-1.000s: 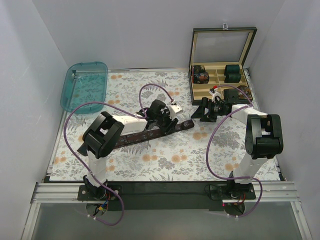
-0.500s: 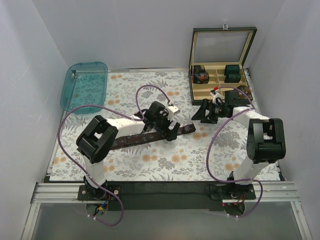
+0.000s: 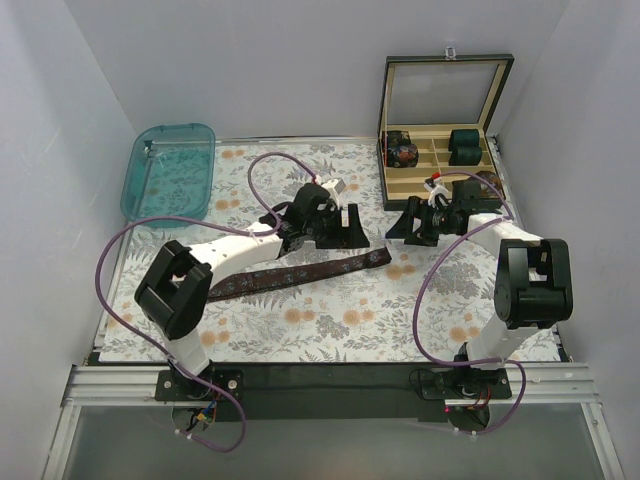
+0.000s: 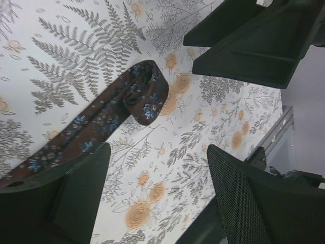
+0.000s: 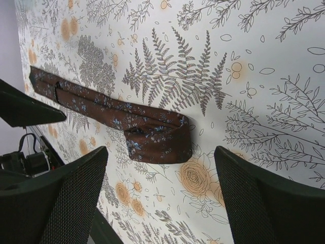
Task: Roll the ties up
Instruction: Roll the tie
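The dark brown tie [image 3: 300, 272] lies flat as a long strip across the floral mat, its right end folded over on itself. My left gripper [image 3: 350, 228] is open and empty, just beyond the strip's right part. In the left wrist view the folded end [image 4: 147, 96] lies ahead of the open gripper [image 4: 157, 198]. My right gripper [image 3: 405, 226] is open and empty, just beyond and right of the folded end. In the right wrist view the fold [image 5: 162, 137] lies just ahead of the open gripper [image 5: 160, 198], between its fingers' lines, and the strip runs off to the left.
An open compartment box [image 3: 383, 170] stands at the back right, holding a dark patterned roll [image 3: 402, 152] and teal-green bundles [image 3: 465, 145]. A teal plastic tray [image 3: 170, 128] sits at the back left. The two grippers face each other closely.
My left gripper has come up off the tie and moved toward the back, now open. The tie has stayed flat on the mat. The right gripper has barely moved.
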{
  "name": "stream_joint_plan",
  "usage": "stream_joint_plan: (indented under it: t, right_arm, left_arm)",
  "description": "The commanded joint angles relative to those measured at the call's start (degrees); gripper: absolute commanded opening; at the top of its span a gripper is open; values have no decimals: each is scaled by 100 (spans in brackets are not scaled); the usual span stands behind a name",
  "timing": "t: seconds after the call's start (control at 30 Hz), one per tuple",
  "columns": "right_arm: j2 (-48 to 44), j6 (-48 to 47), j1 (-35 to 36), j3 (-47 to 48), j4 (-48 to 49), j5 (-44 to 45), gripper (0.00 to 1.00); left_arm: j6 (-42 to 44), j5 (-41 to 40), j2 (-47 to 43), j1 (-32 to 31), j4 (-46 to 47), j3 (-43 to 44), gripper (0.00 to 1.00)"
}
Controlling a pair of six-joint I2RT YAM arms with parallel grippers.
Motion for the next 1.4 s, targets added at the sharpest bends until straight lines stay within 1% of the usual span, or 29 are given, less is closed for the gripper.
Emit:
stream_joint_plan:
  t: [0.0, 0.13, 0.3, 0.33, 0.43, 0.47, 0.57, 0.7, 0.9, 1.13, 1.37]
  right_arm:
    - [-155, 70, -28, -68, 74, -25, 77]
    - [-199, 123, -20, -174, 136, -60, 76]
    - [-208, 158, -20, -323, 250, -78, 76]
    - [-225, 167, -20, -341, 268, -78, 76]
    - [-208, 193, -20, -394, 329, -104, 76]
    - [-199, 193, -20, -402, 347, -122, 76]
    - [-155, 210, -20, -402, 365, -157, 76]
    - [-102, 219, -20, -359, 409, -201, 76]
    - [30, 237, -20, -288, 461, -306, 75]
    - [284, 228, 24, -297, 558, -421, 75]
    - [592, 254, 156, -297, 672, -473, 73]
  left_arm:
    - [-955, 148, 185, -170, -170, 224, 70]
    - [-1096, 191, 579, -258, -135, 382, 68]
    - [-1132, 130, 915, -355, -73, 549, 61]
    - [-1123, 52, 950, -355, -73, 601, 58]
    - [-1079, -45, 1082, -355, -38, 698, 53]
    - [-1027, -89, 1117, -355, -38, 768, 50]
    - [-983, -212, 1249, -355, -29, 883, 45]
    - [-982, -187, 1416, -355, -21, 1006, 40]
    - [-921, -212, 1557, -355, -47, 1076, 38]
    - [-701, -335, 1732, -346, -91, 1182, 32]
    - [-481, -441, 1864, -338, -82, 1235, 32]
